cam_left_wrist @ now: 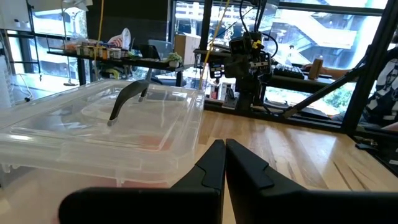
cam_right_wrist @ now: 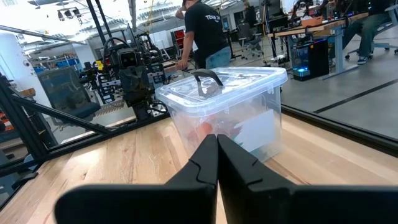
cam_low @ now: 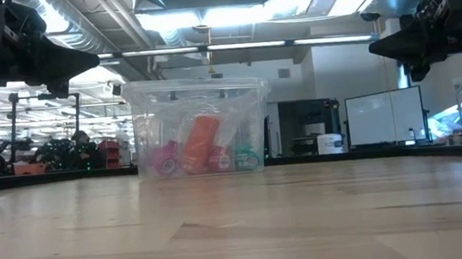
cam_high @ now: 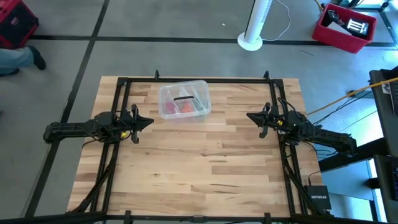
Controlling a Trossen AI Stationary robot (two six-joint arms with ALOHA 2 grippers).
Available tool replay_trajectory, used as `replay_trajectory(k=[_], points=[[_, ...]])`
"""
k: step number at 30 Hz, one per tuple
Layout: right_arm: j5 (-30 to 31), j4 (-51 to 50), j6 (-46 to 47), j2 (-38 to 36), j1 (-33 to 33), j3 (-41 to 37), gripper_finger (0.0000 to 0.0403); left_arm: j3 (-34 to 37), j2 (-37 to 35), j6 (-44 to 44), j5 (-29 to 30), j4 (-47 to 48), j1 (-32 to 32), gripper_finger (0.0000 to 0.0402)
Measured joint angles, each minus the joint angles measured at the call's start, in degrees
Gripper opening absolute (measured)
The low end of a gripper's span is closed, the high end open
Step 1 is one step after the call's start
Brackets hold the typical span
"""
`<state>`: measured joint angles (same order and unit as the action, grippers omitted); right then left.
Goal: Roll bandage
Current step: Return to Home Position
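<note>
A closed clear plastic box rests on its base at the table's far middle, with a dark handle on its lid. Inside it the bandage shows as a stubby orange roll standing among pink and green items. My left gripper hovers shut and level above the table, just left of the box. My right gripper hovers shut and level farther off, to the right of the box. Each points toward the table's middle, and neither has anything between its fingers.
Black frame rails run along the table's left, right and far edges. Bare wood stretches from the box to the near edge. A person stands beyond the table in the right wrist view. A white post and a red crate stand on the floor.
</note>
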<state>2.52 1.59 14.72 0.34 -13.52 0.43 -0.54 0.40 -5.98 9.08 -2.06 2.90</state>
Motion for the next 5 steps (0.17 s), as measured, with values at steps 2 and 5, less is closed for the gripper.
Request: replay_trajectory(k=[2, 5], points=[[0.0, 0.0, 0.0, 0.0, 0.0, 0.0, 0.0008, 0.0, 0.0, 0.0, 0.0, 0.0, 0.0, 0.0004], [0.0, 0.0, 0.0, 0.0, 0.0, 0.0, 0.0008, 0.0, 0.0, 0.0, 0.0, 0.0, 0.0, 0.0004]])
